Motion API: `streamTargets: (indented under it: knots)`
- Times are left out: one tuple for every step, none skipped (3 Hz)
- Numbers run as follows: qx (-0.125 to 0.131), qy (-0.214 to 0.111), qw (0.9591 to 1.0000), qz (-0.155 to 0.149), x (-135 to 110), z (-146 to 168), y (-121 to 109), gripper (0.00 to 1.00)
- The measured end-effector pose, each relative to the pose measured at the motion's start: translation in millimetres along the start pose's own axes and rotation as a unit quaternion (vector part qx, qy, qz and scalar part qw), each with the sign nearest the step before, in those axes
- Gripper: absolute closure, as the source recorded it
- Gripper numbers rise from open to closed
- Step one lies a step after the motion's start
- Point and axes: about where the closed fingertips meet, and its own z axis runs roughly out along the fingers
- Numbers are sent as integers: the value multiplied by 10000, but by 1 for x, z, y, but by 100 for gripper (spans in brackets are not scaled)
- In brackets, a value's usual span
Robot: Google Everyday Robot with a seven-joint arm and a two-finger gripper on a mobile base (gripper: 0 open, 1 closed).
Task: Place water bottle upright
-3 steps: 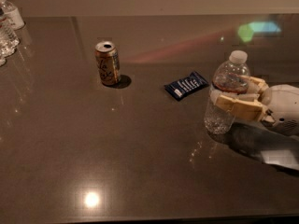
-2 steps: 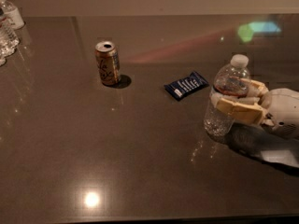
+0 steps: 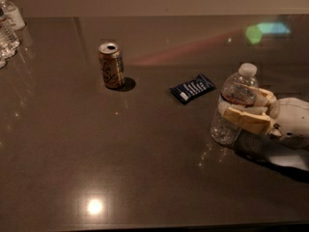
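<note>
The water bottle (image 3: 235, 96) is a small clear ribbed bottle with a white cap. It stands nearly upright at the right of the dark table (image 3: 145, 168), leaning slightly right, its base on or just above the surface. My gripper (image 3: 244, 111) reaches in from the right edge. Its tan fingers (image 3: 248, 119) are opening around the bottle's middle, covering most of the label.
A gold-tan drink can (image 3: 111, 65) stands upright at centre left. A dark blue snack packet (image 3: 192, 88) lies flat just left of the bottle. A cluster of clear bottles (image 3: 7, 25) stands at the far left corner. A bright light reflection (image 3: 94, 206) shows on the near table.
The bottle and gripper have barely moved; the bottle is now being released, slightly lower, at about the same tilt.
</note>
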Motion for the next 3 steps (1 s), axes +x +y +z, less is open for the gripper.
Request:
streamTargets:
  knots:
    - [-21,1,10000,-11,-1,2,1,14]
    - [-43,2,10000,-20,-2,4,2,0]
    - [-43,2,10000,-20,-2,4,2,0]
